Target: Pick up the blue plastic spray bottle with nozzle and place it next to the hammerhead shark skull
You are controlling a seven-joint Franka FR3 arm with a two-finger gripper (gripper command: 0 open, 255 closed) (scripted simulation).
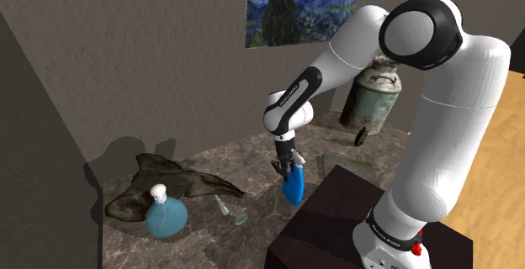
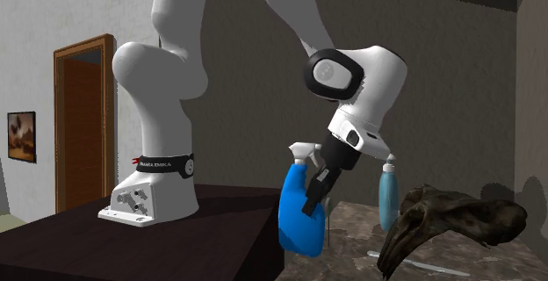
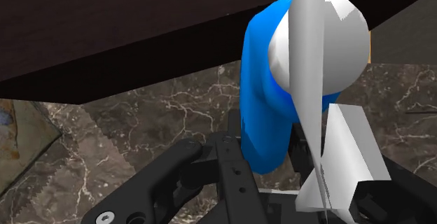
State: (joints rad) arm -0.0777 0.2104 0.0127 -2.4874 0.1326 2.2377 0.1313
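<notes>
- At the edge of the marbled surface [image 1: 244, 165] where it meets the dark stand [image 1: 336, 225], the gripper [image 2: 316, 198] is pinching the blue spray bottle [image 2: 297, 222] high up, just under its white nozzle [image 3: 329, 33], with the black fingers clasping it from both sides.
- The bottle is hanging tilted, just beside the stand's corner; whether its base is touching the surface, I cannot tell.
- The hammerhead shark skull [image 1: 172, 183] is lying well apart from it, toward the surface's wall-side edge at the shoulder view's left.
- A round pale-blue flask [image 1: 167, 217] is standing right against the skull's near side.
- Judging the risks: with the grip so high, the bottle's body is likely to be swinging or pivoting between the pads, and it could slide out.
- A low carry could be clipping the stand's corner.
- Setting down on the skull's near side could be knocking the flask over, or nudging the skull itself.
</notes>
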